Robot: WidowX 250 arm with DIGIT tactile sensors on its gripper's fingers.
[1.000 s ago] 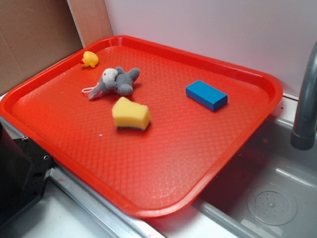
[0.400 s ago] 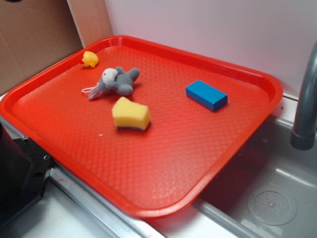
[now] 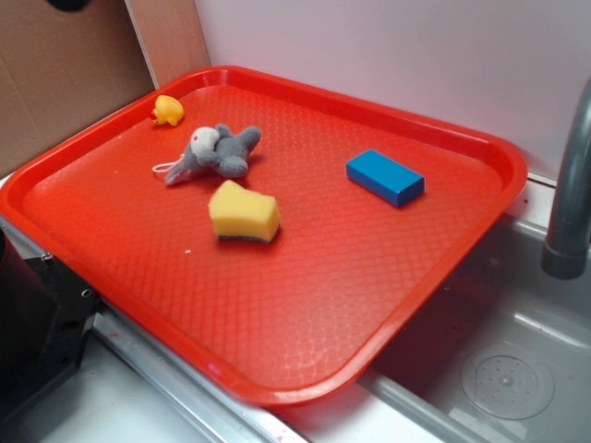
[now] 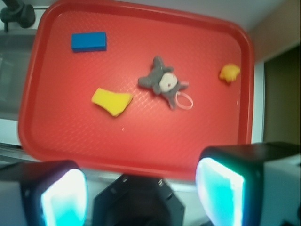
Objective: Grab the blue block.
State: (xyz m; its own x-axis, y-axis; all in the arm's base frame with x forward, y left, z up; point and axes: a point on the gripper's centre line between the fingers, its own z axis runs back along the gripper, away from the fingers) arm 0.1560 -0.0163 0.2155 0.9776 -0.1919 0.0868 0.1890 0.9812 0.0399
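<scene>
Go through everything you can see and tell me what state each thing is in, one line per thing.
blue block: flat on the tray, untouched
yellow sponge: on the tray, free
plush toy: on its back
rubber duck: near the tray's corner
red tray: resting over the sink edge
gripper: open, empty, high above the tray

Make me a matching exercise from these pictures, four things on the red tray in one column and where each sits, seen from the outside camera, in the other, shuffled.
Things:
1. blue block
2. yellow sponge
3. grey plush toy
4. small yellow duck

Places:
A. far left corner of the red tray
B. right side, nearest the tap
C. mid-tray, just in front of the plush
D. between the duck and the sponge

Pairs: 1-B, 2-C, 3-D, 4-A
</scene>
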